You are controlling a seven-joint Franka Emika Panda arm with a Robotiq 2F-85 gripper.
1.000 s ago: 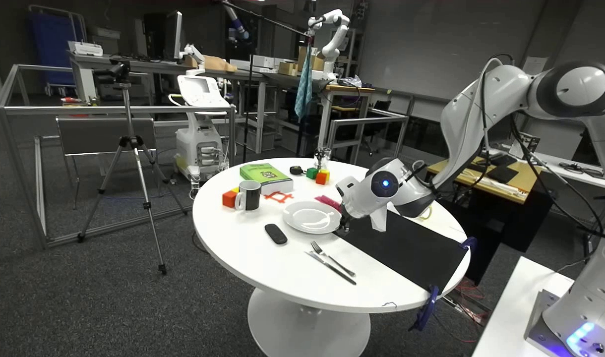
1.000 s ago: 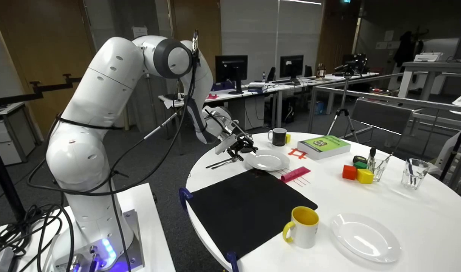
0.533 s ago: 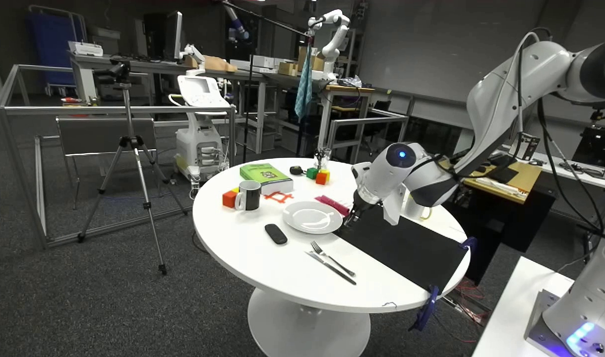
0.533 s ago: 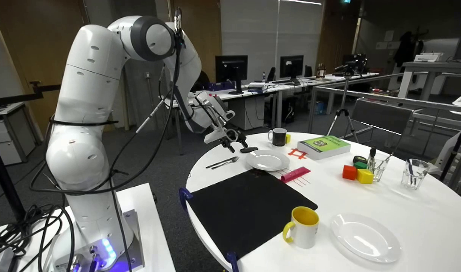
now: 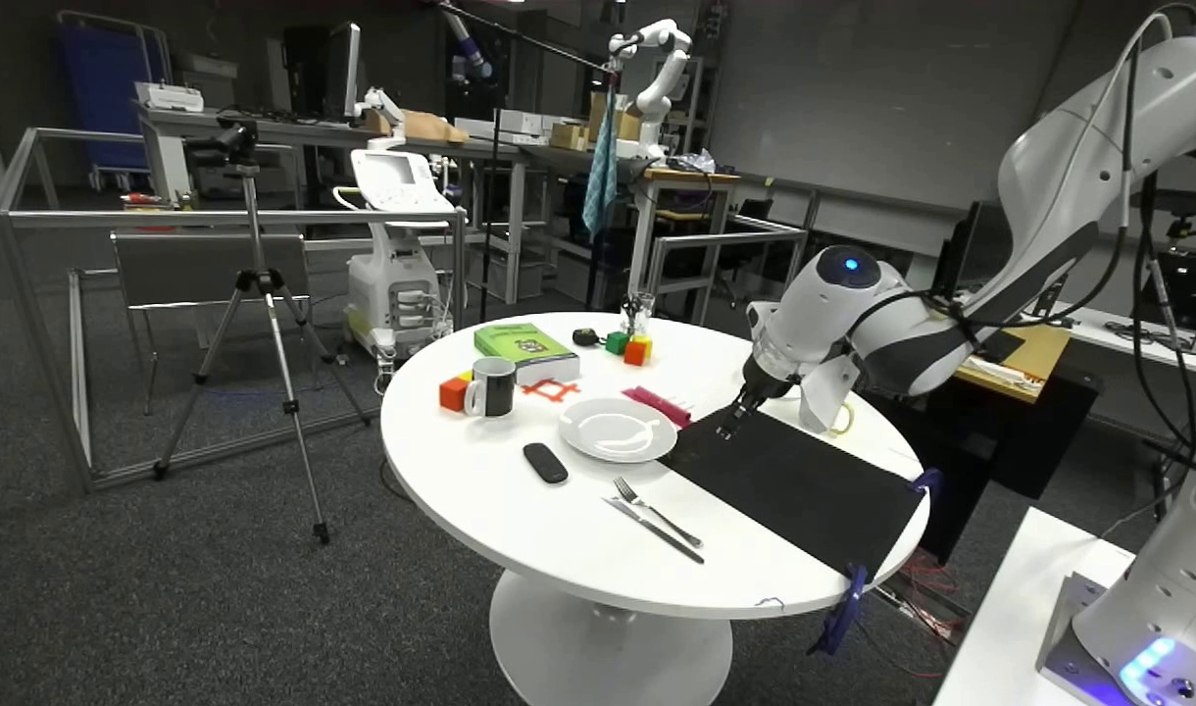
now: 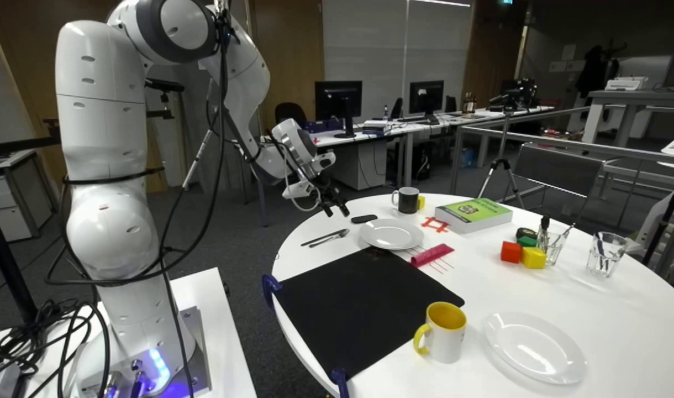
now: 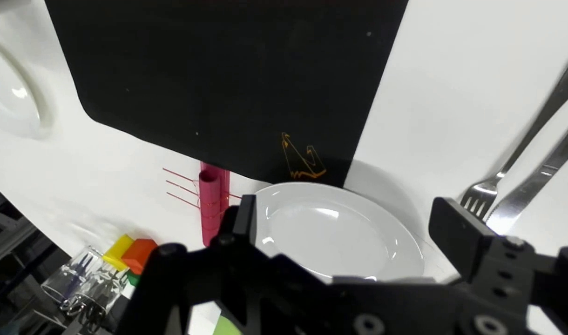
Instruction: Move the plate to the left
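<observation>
A round white plate (image 5: 613, 431) lies flat on the round white table, its near edge by the corner of the black mat (image 5: 804, 495). This plate also shows in an exterior view (image 6: 391, 234) and in the wrist view (image 7: 328, 232). A second white plate (image 6: 536, 348) lies beyond the yellow-and-white mug; part of it shows in the wrist view (image 7: 7, 93). My gripper (image 5: 728, 429) hangs above the table on the robot's side of the first plate, touching nothing. It also shows in an exterior view (image 6: 336, 211). In the wrist view the gripper (image 7: 344, 218) is wide open and empty.
A fork (image 6: 337, 235) and knife (image 5: 657, 531) lie near the plate. A dark case (image 5: 545, 463), a black-and-white mug (image 5: 495, 387), a green book (image 6: 474, 214) and a pink roll (image 6: 432, 255) stand around it. Blue clamps (image 5: 843, 618) hold the mat.
My gripper has moved away from the edge of the first plate, up and back toward the robot's base. It stays open. Both plates have not visibly moved.
</observation>
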